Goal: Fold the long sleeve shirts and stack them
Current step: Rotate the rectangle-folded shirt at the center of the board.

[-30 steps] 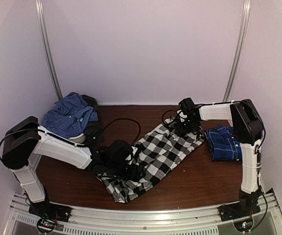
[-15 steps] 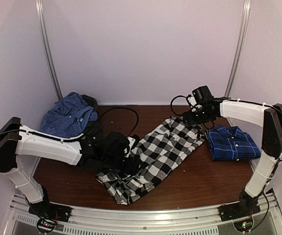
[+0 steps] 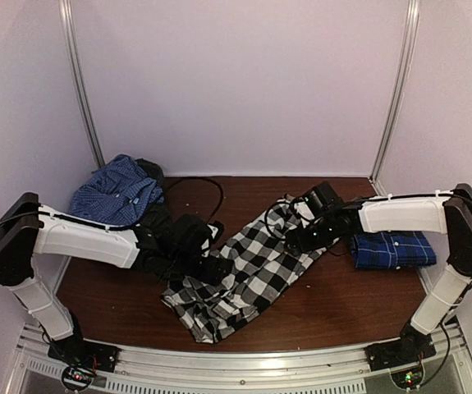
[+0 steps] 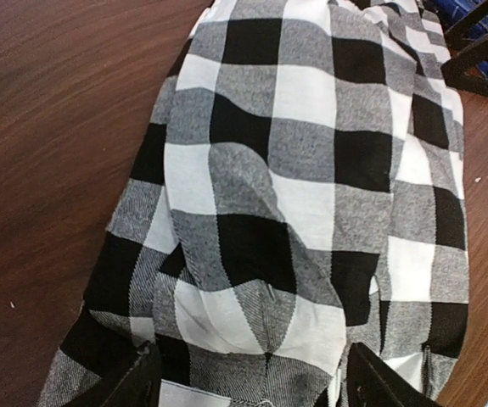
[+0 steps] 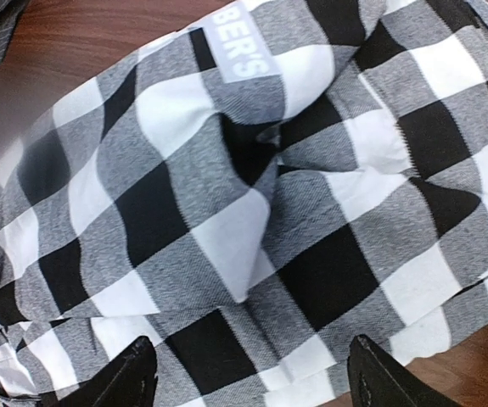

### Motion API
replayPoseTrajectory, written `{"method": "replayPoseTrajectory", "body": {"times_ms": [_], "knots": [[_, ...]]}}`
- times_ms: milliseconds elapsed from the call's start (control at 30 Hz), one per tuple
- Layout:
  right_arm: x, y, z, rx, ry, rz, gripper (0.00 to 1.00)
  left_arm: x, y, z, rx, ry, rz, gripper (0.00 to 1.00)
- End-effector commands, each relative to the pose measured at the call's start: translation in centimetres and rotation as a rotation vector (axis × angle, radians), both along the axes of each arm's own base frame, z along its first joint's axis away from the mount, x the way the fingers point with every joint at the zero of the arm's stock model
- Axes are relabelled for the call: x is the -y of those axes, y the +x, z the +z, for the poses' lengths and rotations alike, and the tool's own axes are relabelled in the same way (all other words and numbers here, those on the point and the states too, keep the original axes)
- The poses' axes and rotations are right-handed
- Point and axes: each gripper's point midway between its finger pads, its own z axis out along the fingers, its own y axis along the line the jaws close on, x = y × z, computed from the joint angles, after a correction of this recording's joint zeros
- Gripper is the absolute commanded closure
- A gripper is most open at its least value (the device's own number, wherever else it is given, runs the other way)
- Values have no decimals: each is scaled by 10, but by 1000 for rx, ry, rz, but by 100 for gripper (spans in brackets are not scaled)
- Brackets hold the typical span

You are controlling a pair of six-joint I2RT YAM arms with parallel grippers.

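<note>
Check shirt: the check shirt point(image 3: 256, 267) lies unfolded and rumpled mid-table, a long band of cloth on the brown table point(image 3: 342, 304).
Long axis: diagonal, from the near-left corner of the band up to the far-right end.
Left claw: the left claw point(image 3: 219, 264) is over the band's left flank, nearer its near end. In the wrist view the left claw point(image 4: 252, 373) is spread wide, with the check shirt point(image 4: 286, 170) filling the gap below. Nothing is pinched that I can see.
Right claw: the right claw point(image 3: 301, 238) is at the far-right end. Its own camera shows the right claw point(image 5: 252, 360) spread too, above a ridge in the check shirt point(image 5: 227, 195). Contact with the cloth cannot be told.
Neck end: a woven label point(image 5: 244, 42) shows near the right claw, so I judge the collar is at that end and the hem is towards the left arm.
Deciding relation: one claw sits near each end of the axis. Any flattening or folding pull would run along that diagonal, each arm taking its nearer end.
Folded blue shirt: the folded blue shirt point(image 3: 391, 249) lies just right of the right claw, beside the band's far end. It looks like the base of the stack.
Other cloth: crumpled blue cloth point(image 3: 116, 195) is at far left, well apart.
</note>
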Motion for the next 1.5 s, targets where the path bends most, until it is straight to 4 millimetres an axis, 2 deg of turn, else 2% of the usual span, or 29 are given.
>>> {"method": "replayPoseTrajectory", "body": {"times_ms": [0, 233, 367, 500, 667, 800, 900, 1067, 1200, 1333, 1467], "knots": [[-23, -7, 2, 8, 95, 13, 22, -4, -8, -27, -56, 38, -15, 24], [-20, -12, -32, -43, 54, 4, 22, -19, -32, -59, -165, 26, -6, 26], [-15, -8, -53, -72, 4, -9, 22, -20, -47, -66, -196, 23, -36, 27], [-1, -1, -71, -98, -54, -47, 22, -10, -66, -67, -218, 21, -73, 29], [16, 18, -83, -99, -114, -73, 22, 1, -82, -69, -254, 23, -79, 30], [22, 41, -89, -86, -143, -77, 22, 16, -88, -71, -261, 29, -99, 30], [26, 62, -95, -75, -161, -85, 22, 38, -84, -70, -260, 23, -140, 30], [32, 100, -89, -42, -170, -101, 22, 84, -72, -63, -246, 0, -205, 30], [38, 122, -76, -11, -180, -99, 22, 100, -73, -49, -231, -27, -224, 30], [43, 121, -56, 23, -186, -99, 22, 99, -77, -28, -182, -48, -231, 29], [51, 106, -39, 47, -165, -113, 21, 91, -78, -2, -125, -83, -260, 28]]}}
